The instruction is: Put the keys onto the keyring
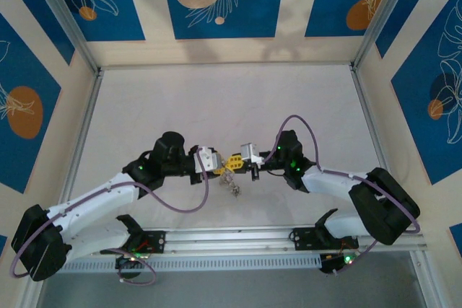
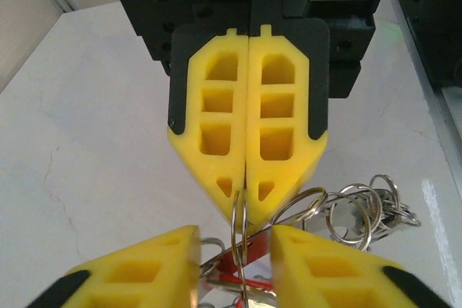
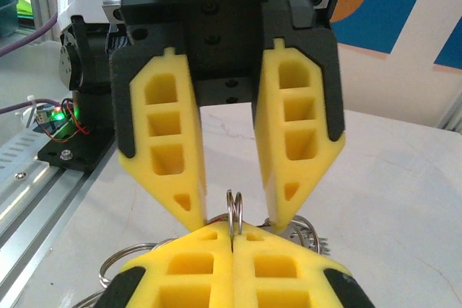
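Note:
The keyring (image 2: 236, 218) is a thin double-wire metal ring, seen edge-on over the table's near middle. My right gripper (image 3: 232, 234) is shut on it, its yellow fingertips pinching the ring's edge (image 3: 232, 207). My left gripper (image 2: 234, 239) faces it tip to tip, its fingers apart on either side of the ring, open. A red-headed key (image 2: 254, 261) and bits of metal lie low between the left fingers. More rings and keys (image 2: 361, 210) hang in a bunch (image 1: 232, 184) under both grippers, the left gripper (image 1: 225, 165) and the right gripper (image 1: 240, 158).
The white table (image 1: 216, 106) stretches away behind the grippers, walled by patterned panels. An aluminium rail (image 1: 238, 239) with both arm bases runs along the near edge. The left arm's base with a green light (image 3: 61, 117) stands at the left of the right wrist view.

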